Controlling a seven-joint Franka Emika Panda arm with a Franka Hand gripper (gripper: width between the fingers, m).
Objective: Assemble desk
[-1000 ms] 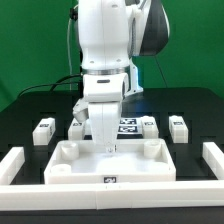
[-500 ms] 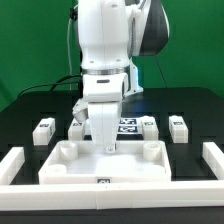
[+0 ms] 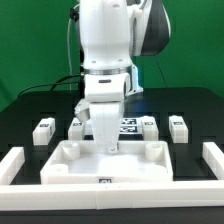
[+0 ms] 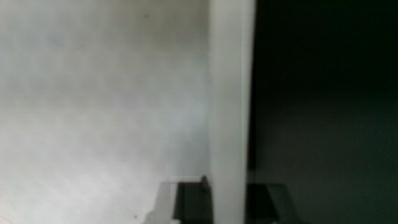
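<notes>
Pinching the rear wall of the wide white plastic tabletop panel (image 3: 108,165), the gripper (image 3: 108,147) points straight down under the white arm. In the wrist view the gripper (image 4: 217,195) has its dark fingers (image 4: 187,203) drawn narrow, and the panel's thin upright rim (image 4: 231,90) runs right in between them. I judge this a grip on that rim rather than a bare touch.

Taking the exterior view as a dial centred on the panel, the panel lies flat on the black table (image 3: 25,140) with its rim facing up. It sits just inside the long white angled border rails (image 3: 110,182) at six, nine and three o'clock.

Four small white square-section leg blocks (image 3: 43,129) with black-and-white tags lie loose in a row behind it. Two are at about ten and eleven o'clock and two at one and two, all apart from the panel. The marker board (image 3: 128,126) lies at twelve, partly hidden by the arm.

As for progress, the assembly looks barely begun. No leg is seated in any corner of the panel. What seems in hand is only positioning the panel against the rails. All four legs remain to be fetched, set in and tightened.
</notes>
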